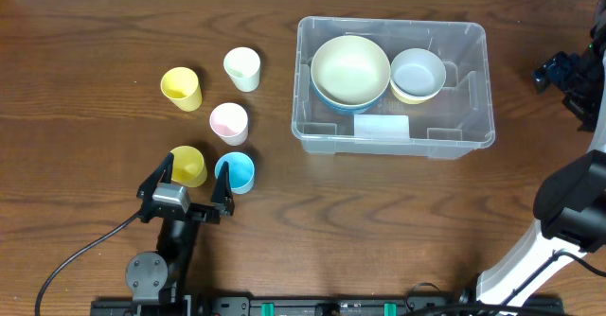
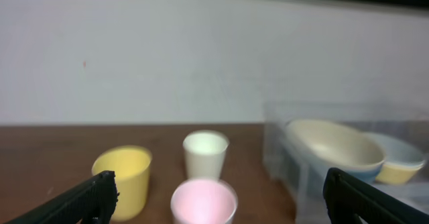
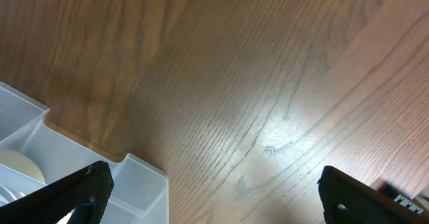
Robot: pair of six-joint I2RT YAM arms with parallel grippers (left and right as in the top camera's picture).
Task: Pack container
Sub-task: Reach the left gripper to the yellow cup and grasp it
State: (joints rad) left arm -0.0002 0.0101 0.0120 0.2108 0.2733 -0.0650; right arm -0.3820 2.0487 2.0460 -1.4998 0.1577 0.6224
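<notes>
The left gripper (image 1: 196, 172) stands wide open and empty, high above the front of the table. Seen from overhead, a yellow cup (image 1: 187, 165) sits between its fingers and a blue cup (image 1: 235, 172) at its right finger; both cups are below it. Just beyond stand a pink cup (image 1: 228, 122) and a white cup (image 1: 242, 69). The container (image 1: 454, 103) lies ahead and to the right, well apart from this gripper. Its long axis runs left to right, and a cream bowl (image 1: 350, 68) and a smaller bowl (image 1: 418, 74) sit inside. The right gripper (image 3: 214, 200), equally wide and empty, hangs over bare table (image 3: 268, 83) beside the container's right end, so that arm is nearer the bin. The left is nearer the cups, and any cup must probably travel rightward over the bin's left wall.
</notes>
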